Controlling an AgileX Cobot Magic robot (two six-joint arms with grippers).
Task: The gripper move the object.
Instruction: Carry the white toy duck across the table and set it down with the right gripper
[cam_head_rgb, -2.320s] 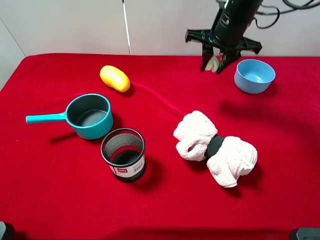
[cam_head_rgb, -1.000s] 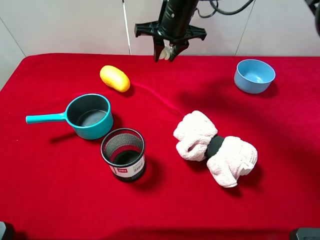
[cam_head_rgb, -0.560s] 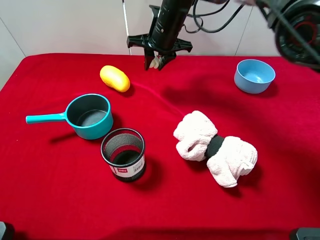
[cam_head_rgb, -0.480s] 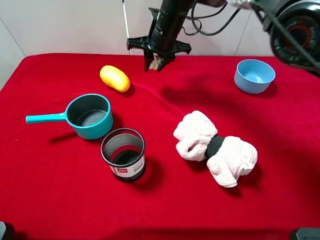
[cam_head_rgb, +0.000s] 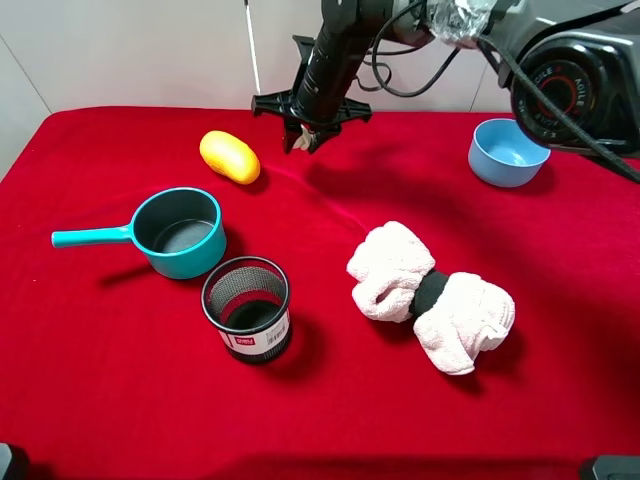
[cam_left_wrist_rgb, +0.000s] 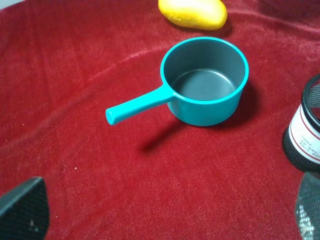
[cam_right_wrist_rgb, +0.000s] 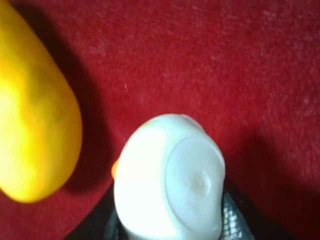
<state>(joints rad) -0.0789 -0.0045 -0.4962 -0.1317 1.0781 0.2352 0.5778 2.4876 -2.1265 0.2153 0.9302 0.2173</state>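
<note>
The right gripper (cam_head_rgb: 305, 138) is clamped on the off-white mushroom toy (cam_right_wrist_rgb: 170, 192); its black claw fingers spread out around the small piece. It hangs low over the red cloth (cam_head_rgb: 100, 350) at the table's 12 o'clock edge. Whether the toy touches the cloth, I cannot tell. This looks like the carry step, close to its end. The next move probably calls for a short, straight descent and then a release, with the jaws opening clear of the yellow-orange oval (cam_head_rgb: 229, 157), which lies near the claw at its 9 o'clock.

Further out, a teal saucepan (cam_head_rgb: 180, 232) sits at the gripper's 8 o'clock and a black mesh pen cup (cam_head_rgb: 246, 308) at its 7 o'clock. A fluffy white towel roll (cam_head_rgb: 430, 295) lies at 5 o'clock and a blue bowl (cam_head_rgb: 509, 151) at 3 o'clock, all well apart from it.

The right wrist view alone shows the toy's rounded cap and the dark shadow beside it; in the high view the toy is only a pale speck among the fingers. The left wrist view alone shows the left gripper (cam_left_wrist_rgb: 165, 220), its meshed pads wide apart and holding nothing, looking down at the saucepan.
</note>
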